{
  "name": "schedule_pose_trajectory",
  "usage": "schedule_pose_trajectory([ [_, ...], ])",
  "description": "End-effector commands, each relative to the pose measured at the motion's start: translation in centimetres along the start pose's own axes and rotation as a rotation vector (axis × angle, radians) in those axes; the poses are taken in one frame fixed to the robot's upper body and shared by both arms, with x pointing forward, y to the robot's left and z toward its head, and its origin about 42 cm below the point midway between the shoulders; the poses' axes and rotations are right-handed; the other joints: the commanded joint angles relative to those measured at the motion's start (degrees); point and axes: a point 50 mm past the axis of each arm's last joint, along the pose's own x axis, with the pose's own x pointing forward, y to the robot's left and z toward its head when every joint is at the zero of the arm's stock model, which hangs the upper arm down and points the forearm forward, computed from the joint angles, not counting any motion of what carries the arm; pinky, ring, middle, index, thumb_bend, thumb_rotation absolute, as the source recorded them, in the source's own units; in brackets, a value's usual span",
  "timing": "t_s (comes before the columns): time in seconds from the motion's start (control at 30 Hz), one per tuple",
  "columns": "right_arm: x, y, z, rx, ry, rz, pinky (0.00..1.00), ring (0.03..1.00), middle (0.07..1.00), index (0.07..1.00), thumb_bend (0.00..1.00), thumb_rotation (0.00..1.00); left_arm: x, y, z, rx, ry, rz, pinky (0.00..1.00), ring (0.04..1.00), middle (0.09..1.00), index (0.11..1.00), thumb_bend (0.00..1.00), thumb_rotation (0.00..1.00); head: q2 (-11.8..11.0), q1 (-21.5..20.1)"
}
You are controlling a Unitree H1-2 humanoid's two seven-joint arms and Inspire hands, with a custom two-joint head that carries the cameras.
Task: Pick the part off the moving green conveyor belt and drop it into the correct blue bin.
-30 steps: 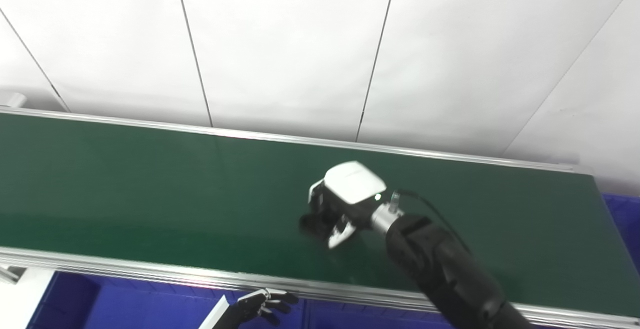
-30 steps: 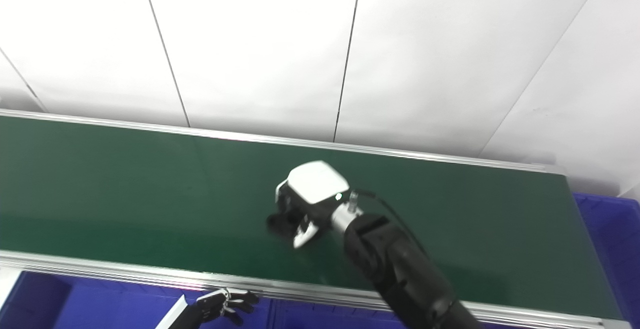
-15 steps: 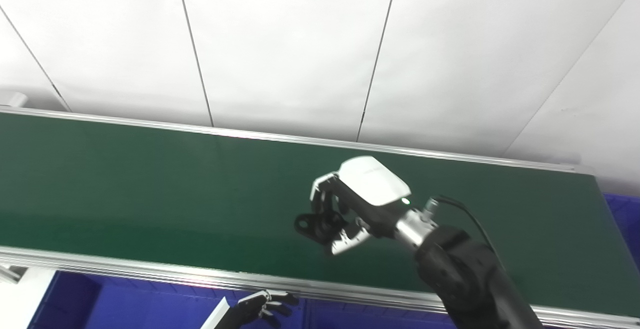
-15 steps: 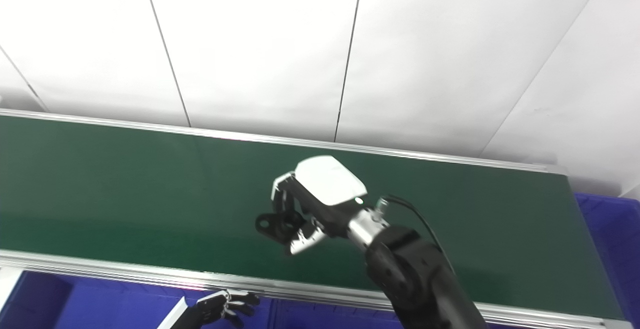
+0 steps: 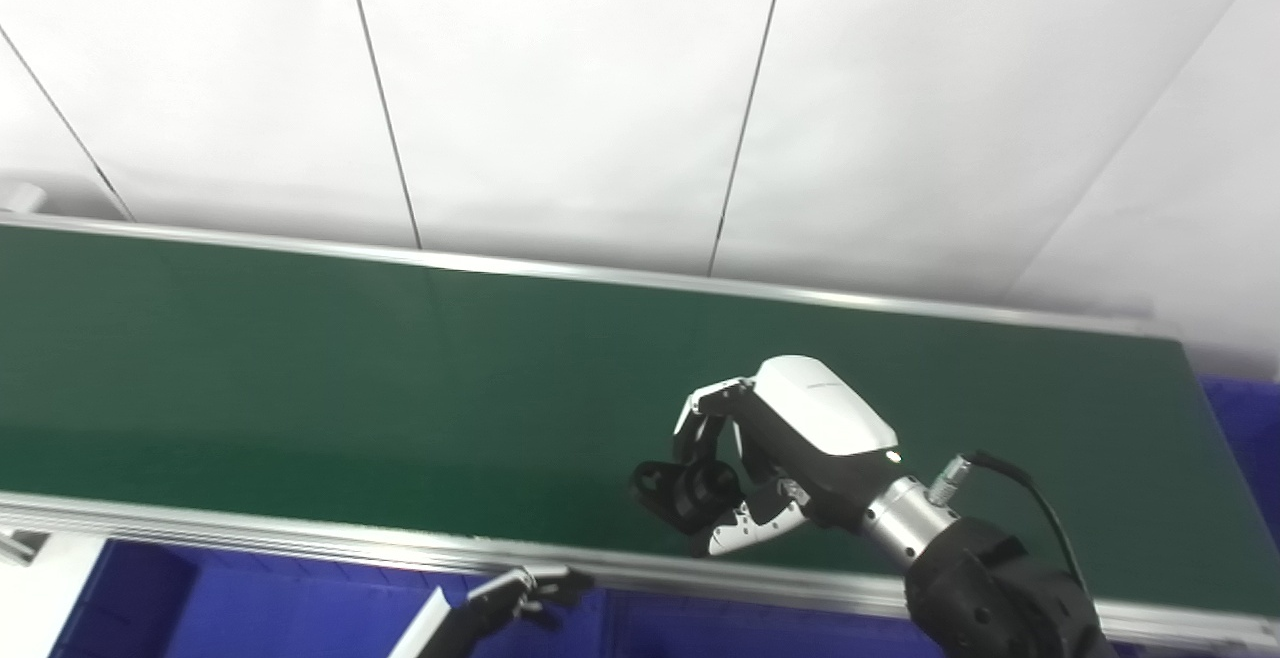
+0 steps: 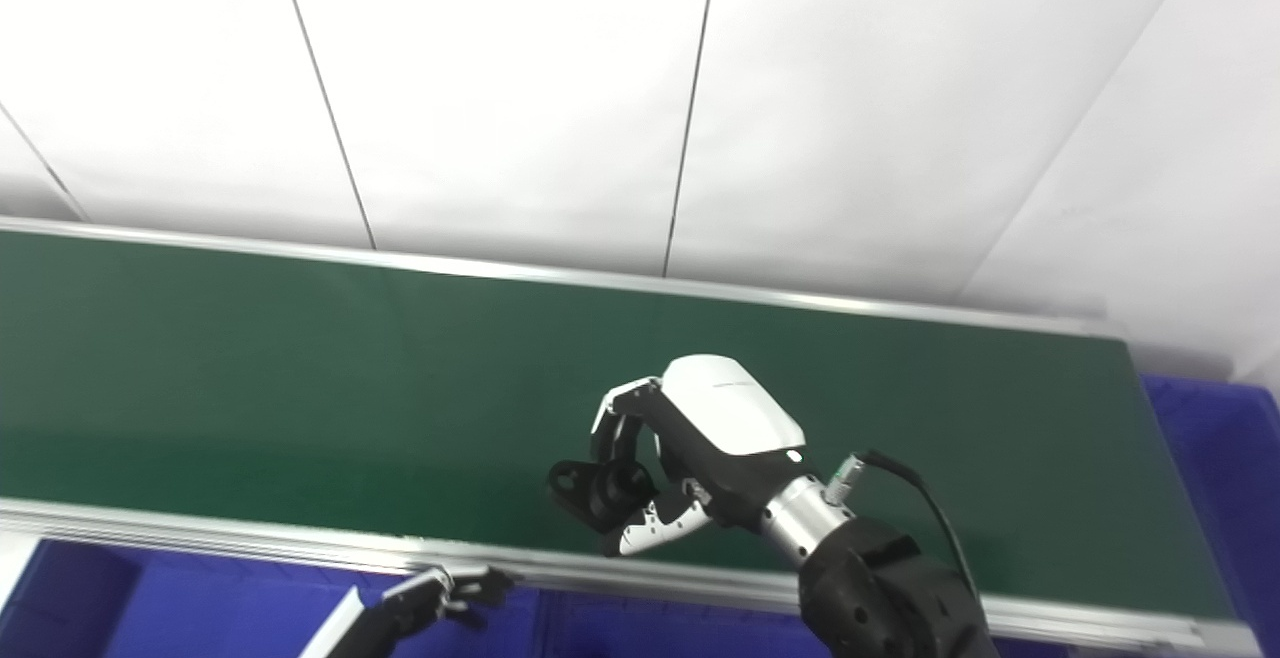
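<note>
- The right hand (image 5: pixel 790 458) is closed around a small black part (image 5: pixel 680 490), pinching it between the curled fingers (image 5: pixel 715 408) above and the white-tipped thumb below.
- The part is dark with a round hole at its left end; it shows in front of the near strip of the green conveyor belt (image 5: pixel 300 378), close to the near metal rail (image 5: pixel 300 538). Whether it touches the belt surface cannot be told for sure, though it appears lifted in the grip.
- The right arm comes in from the bottom right corner, its silver wrist collar and a black cable showing just behind the white back of the hand.
- The left hand (image 6: pixel 440 593) sits low, below the near rail at the bottom edge, over a blue bin (image 5: pixel 250 608). Its fingers are loosely curled and apart, holding nothing.
- A second patch of blue bin (image 6: pixel 1210 458) shows past the right end of the belt.
- The belt runs from the left edge to near the right edge, with a far metal rail (image 5: pixel 600 278) along the white panelled wall (image 5: pixel 560 88).
- No tabletop is in view, so places are given against the belt and its rails.
</note>
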Motion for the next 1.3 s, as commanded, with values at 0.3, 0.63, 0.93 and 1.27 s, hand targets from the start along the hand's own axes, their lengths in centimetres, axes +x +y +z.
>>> schedule_pose_trajectory([
  [0.3, -5.9, -0.1, 1.3, 0.221, 0.027, -0.103, 0.16, 0.239, 0.439, 0.505, 0.52, 0.0, 0.2, 0.7, 3.5, -0.026, -0.139, 0.004, 0.68, 0.754, 0.795, 0.75, 0.67, 0.31, 7.47, 0.68],
  [0.63, -8.8, 4.7, -0.3, 0.347, 0.132, -0.063, 0.27, 0.348, 0.455, 0.508, 0.52, 0.0, 0.8, 0.7, 4.5, -0.061, -0.178, 0.025, 0.65, 0.739, 0.789, 0.736, 0.7, 0.33, 11.19, 1.29],
  [0.93, -9.4, 9.6, -2.5, 0.284, 0.18, -0.008, 0.23, 0.312, 0.442, 0.516, 0.52, 0.0, 0.7, 0.6, 4.8, -0.063, -0.183, 0.036, 0.65, 0.734, 0.783, 0.729, 0.7, 0.35, 10.85, 2.58],
  [1.27, -8.4, 12.6, -4.0, 0.064, 0.144, 0.091, 0.2, 0.279, 0.474, 0.488, 0.53, 0.0, 0.6, 0.8, 4.6, -0.069, -0.175, 0.037, 0.64, 0.735, 0.786, 0.729, 0.69, 0.34, 10.15, 2.78],
])
